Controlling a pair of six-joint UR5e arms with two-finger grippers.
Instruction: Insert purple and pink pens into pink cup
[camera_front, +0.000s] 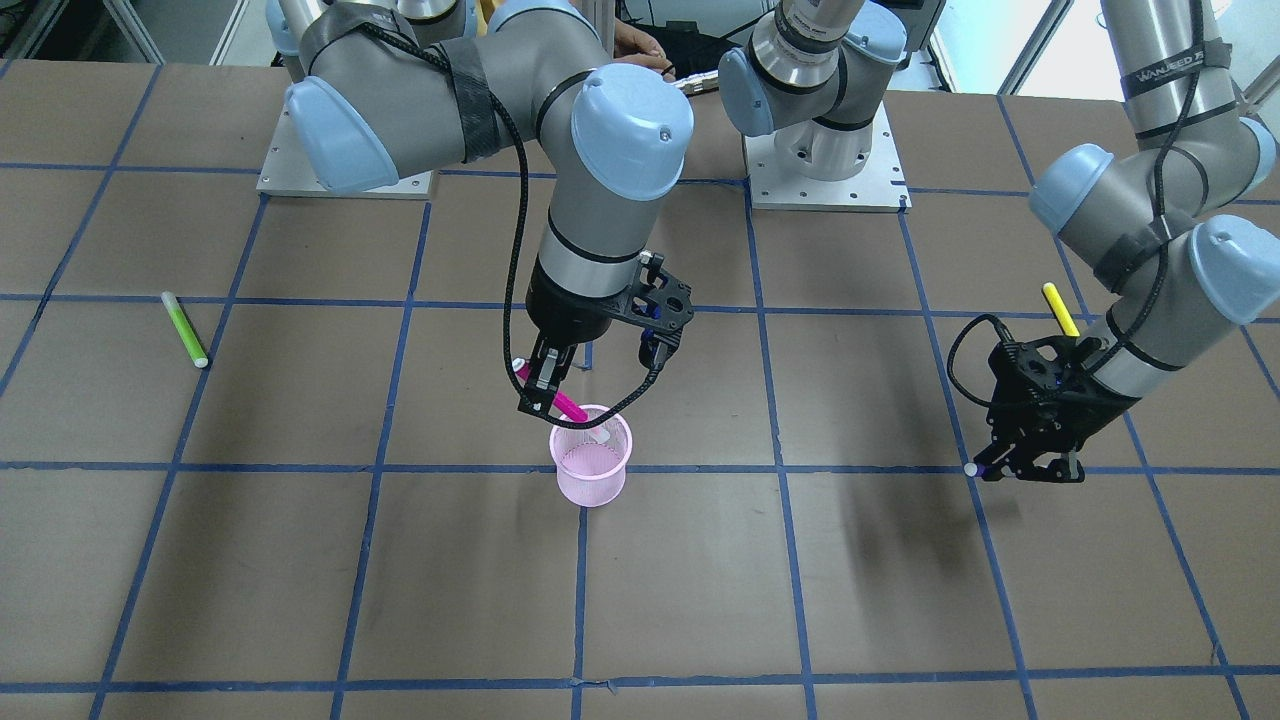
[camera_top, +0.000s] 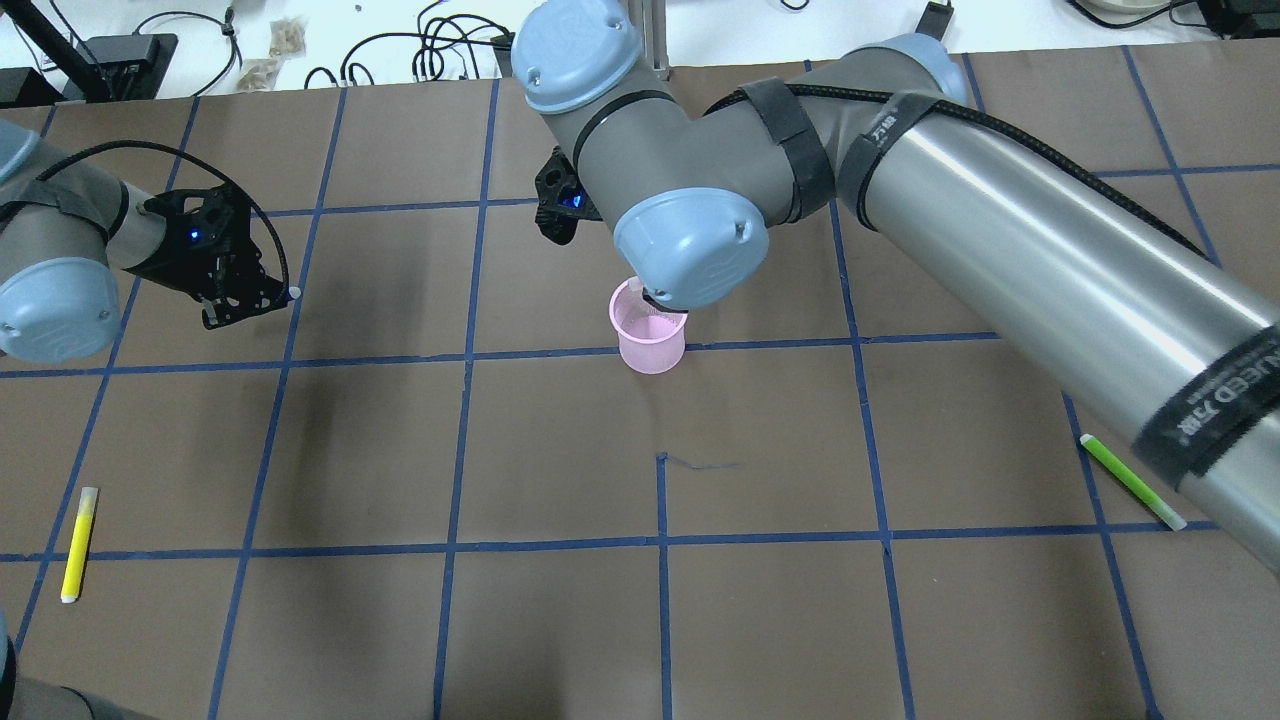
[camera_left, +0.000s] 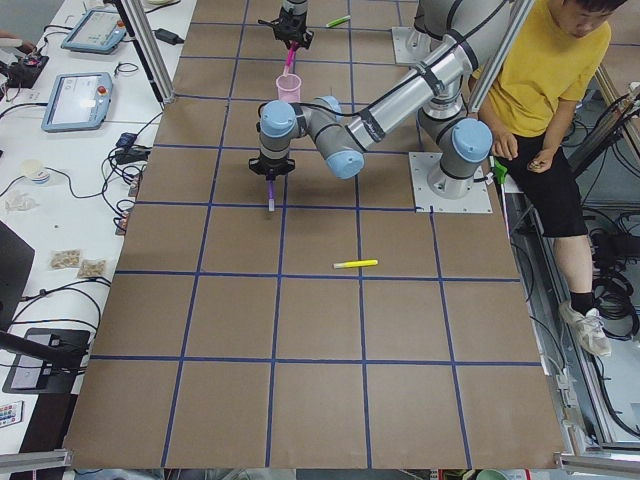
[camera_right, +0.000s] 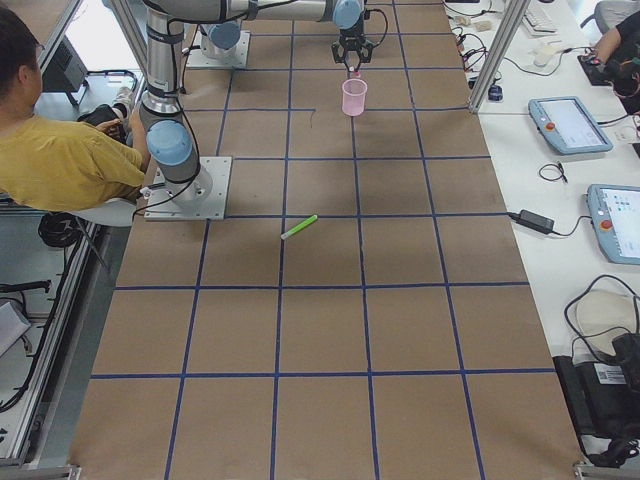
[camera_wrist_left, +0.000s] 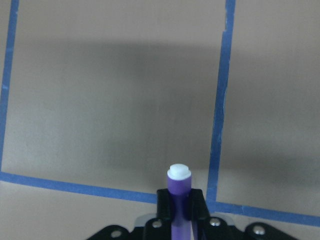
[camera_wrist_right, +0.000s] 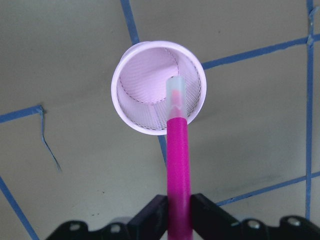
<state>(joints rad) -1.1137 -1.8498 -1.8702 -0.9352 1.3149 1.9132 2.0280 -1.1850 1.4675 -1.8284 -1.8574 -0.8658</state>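
Pink pen (camera_wrist_right: 178, 150) gripped in right claw (camera_wrist_right: 178, 212), tip over pink cup (camera_front: 590, 480) mouth — next: lower, release. Left claw (camera_wrist_left: 180, 205) clamps purple pen (camera_wrist_left: 179, 186), well apart.

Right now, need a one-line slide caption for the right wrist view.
Right gripper holds the pink pen tilted, its clear-capped end over the mouth of the pink cup, not yet released.

I am holding the pink pen (camera_wrist_right: 178, 165) tilted, clear cap seemingly inside the upright pink cup (camera_wrist_right: 145, 115). I am gripping the white-capped purple pen (camera_wrist_left: 179, 197) well apart.
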